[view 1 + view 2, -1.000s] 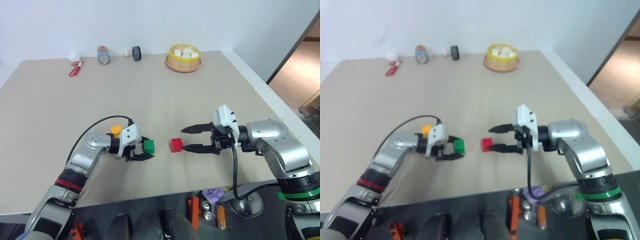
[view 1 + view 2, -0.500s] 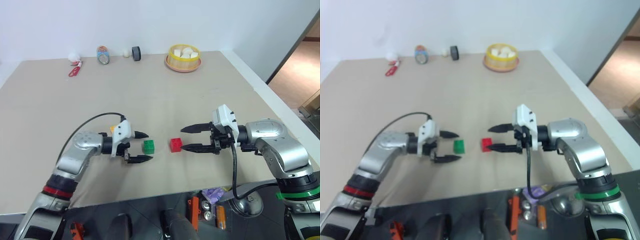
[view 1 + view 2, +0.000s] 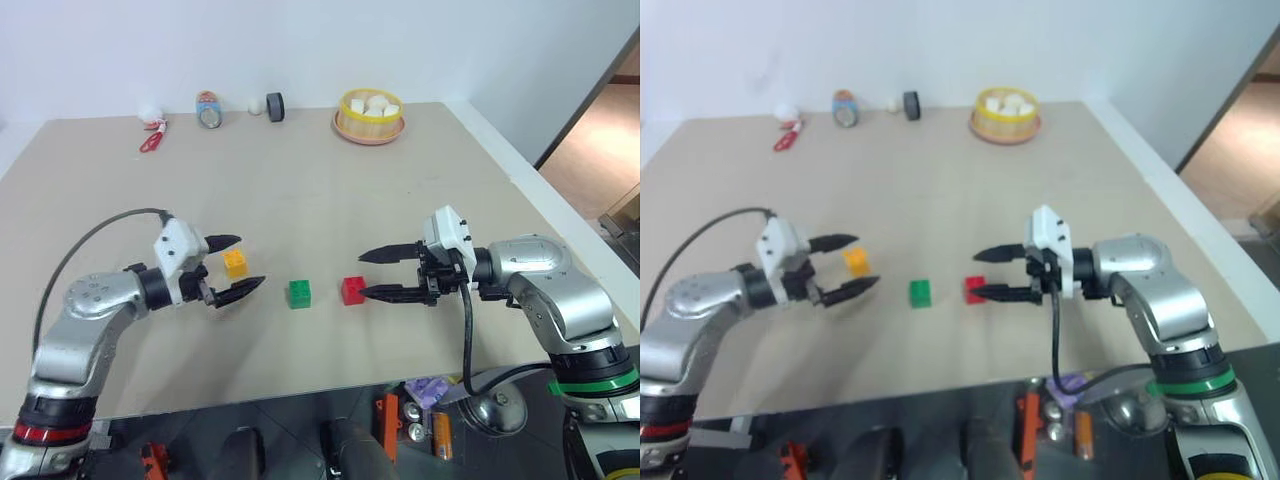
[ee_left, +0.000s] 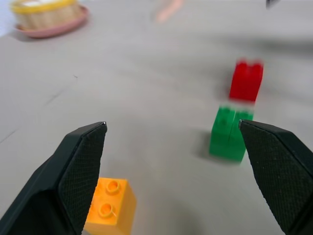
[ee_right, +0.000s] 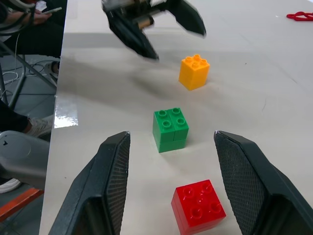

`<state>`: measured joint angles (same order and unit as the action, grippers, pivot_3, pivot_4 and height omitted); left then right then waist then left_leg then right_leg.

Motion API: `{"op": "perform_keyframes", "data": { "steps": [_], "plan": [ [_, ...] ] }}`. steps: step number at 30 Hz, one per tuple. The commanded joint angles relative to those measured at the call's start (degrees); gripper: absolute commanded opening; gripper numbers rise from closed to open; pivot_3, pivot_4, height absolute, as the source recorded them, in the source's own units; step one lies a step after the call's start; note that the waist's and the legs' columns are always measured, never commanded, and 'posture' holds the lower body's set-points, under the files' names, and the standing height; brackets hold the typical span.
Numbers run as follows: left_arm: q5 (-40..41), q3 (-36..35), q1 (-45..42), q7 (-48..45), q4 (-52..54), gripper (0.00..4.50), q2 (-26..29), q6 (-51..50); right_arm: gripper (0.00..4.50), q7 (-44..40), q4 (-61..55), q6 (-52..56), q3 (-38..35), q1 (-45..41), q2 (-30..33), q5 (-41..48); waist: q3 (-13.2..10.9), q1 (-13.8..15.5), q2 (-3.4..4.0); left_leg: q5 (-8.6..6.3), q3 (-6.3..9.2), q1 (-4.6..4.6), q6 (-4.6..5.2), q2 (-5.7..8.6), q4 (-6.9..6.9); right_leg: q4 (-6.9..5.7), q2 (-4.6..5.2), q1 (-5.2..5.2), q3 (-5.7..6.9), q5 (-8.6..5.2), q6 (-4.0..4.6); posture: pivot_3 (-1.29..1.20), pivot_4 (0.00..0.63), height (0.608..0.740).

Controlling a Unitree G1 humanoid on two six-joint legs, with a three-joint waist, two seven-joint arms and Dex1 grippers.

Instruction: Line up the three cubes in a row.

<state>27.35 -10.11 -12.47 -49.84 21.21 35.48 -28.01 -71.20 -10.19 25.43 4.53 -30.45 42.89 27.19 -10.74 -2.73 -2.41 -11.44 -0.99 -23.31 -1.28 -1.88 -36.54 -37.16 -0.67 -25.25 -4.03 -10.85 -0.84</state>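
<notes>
Three cubes lie on the beige table in a loose line: yellow-orange (image 3: 235, 263) on the left and slightly further back, green (image 3: 298, 293) in the middle, red (image 3: 352, 290) on the right. My left gripper (image 3: 251, 260) hovers open and empty above the table, by the yellow-orange cube (image 4: 108, 212), pointing toward the green cube (image 4: 229, 133). My right gripper (image 3: 361, 274) is open and empty, its fingers pointing left with the tips just right of the red cube (image 5: 198, 206).
A yellow basket (image 3: 369, 128) of white lumps stands at the back right. Along the far edge lie a tape roll (image 3: 274, 106), a small can (image 3: 208, 110), a white ball (image 3: 254, 105) and a red tool (image 3: 152, 140). The table's right edge runs close to my right arm.
My left gripper opened off the green cube and pulled back left and upward, leaving the cube on the table beside the red one. The right arm stayed still.
</notes>
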Motion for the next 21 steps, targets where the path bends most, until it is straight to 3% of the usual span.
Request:
{"op": "perform_keyframes", "data": {
  "steps": [1, 5, 9, 16, 21],
  "plan": [
    [10.54, -9.72, 3.83, 10.49, 9.78, 4.46, -1.9, -10.59, 2.79, 0.65, -0.6, -1.07, -0.58, -1.71, -0.96, 0.13, 0.0, -0.09, 0.0, 0.0, -0.01, 0.01, 0.0, -0.02, 0.0, 0.0, -0.01, 0.0, 0.0, 0.0, 0.0, 0.0, 0.15, 0.74],
    [12.77, -14.47, 7.47, 21.41, 13.86, 4.46, -5.05, -15.41, 2.79, 2.49, -0.02, -1.27, 0.03, -2.58, -3.37, -0.57, 0.0, -0.03, 0.0, 0.0, 0.02, 0.08, 0.0, -0.07, 0.0, -0.02, -0.06, 0.02, 0.03, 0.0, 0.0, 0.0, 0.15, 0.74],
    [8.74, -15.38, 11.58, 26.85, 12.81, 4.46, -6.69, -13.7, 2.79, 2.27, -0.07, -1.45, 0.76, -2.96, -4.66, -0.66, 0.01, -0.02, -0.01, 0.03, 0.06, 0.1, 0.02, -0.05, -0.02, -0.03, -0.06, 0.07, 0.06, -0.08, 0.17, 0.0, 0.15, 0.74],
    [-0.4, -9.09, 17.1, 21.38, 7.1, 4.46, -3.22, -4.23, 2.79, 2.63, -1.26, -1.02, 1.68, -3.18, -5.41, -0.34, 0.01, 0.01, -0.01, 0.03, -0.02, 0.08, 0.01, 0.03, -0.02, -0.01, 0.0, 0.04, -0.02, -0.14, 0.26, 0.0, 0.15, 0.74],
    [-5.66, -3.2, 15.59, 13.49, -1.4, 4.46, 0.24, 4.6, 2.79, 3.33, -2.8, -0.35, 1.42, -2.22, -5.1, 0.04, 0.01, 0.0, -0.01, 0.02, -0.03, 0.09, 0.01, 0.03, -0.01, -0.01, 0.0, 0.03, -0.01, -0.15, 0.28, 0.0, 0.15, 0.74]
  ]
}}
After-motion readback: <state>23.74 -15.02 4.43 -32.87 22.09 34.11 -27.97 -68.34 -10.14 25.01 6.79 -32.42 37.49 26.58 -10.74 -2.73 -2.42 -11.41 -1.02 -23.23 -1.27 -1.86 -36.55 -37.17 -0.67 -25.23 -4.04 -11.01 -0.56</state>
